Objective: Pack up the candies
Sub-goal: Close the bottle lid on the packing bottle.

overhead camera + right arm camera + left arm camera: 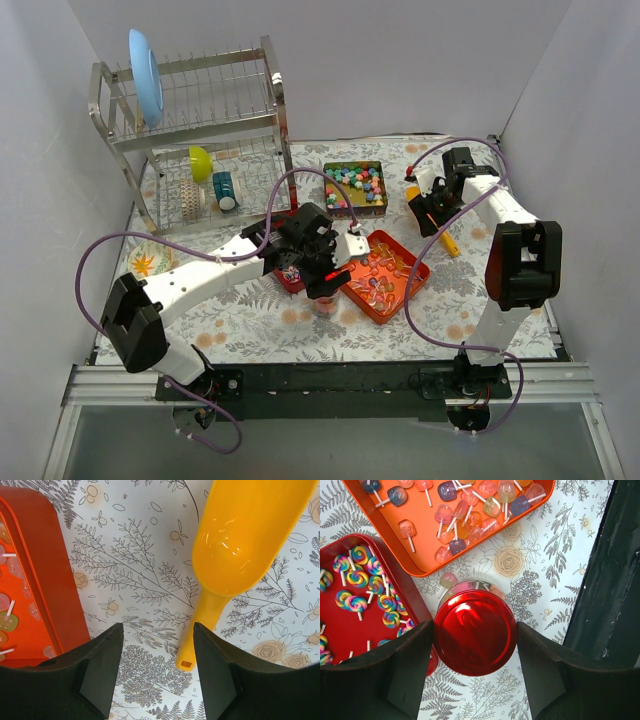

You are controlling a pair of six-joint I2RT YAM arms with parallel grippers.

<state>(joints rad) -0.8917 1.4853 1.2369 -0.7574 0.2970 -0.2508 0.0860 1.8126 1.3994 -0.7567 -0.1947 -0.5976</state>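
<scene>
Step in hand: work on the jar [323, 303], probably taking its red lid [475, 642] off or seating it. The views do not settle which.

Left gripper [475, 625]: straddles the red lid with one finger at each side, touching or nearly so. Whether it is clamping the lid cannot be told.

Right gripper [158, 630]: parted and empty. It hovers over the handle end of the yellow scoop [245, 535], which lies toward the table's right edge.

Candies: in three lots.
- The pastel pieces [355, 185] fill the metal tin [356, 211] toward the far edge.
- The striped lollipops [357, 575] lie in the red tray [345, 635], mid-table.
- The clear reddish lollipops [470, 500] lie in the orange tray [422, 571], just beside the red tray on its right.
- A few pinkish sweets seem to show through the glass under the lid.

Next move, as judged: if the jar is to be filled, the lid must be twisted free and set aside. The right arm must close on the scoop's narrow handle squarely, since the smooth plastic may slip.

Surface: the table [260, 325] is covered with a pale floral cloth [540, 545].

Room: plain white walls on three sides. A dish rack [190, 130] stands in the far left corner and holds a blue plate [146, 77].
</scene>
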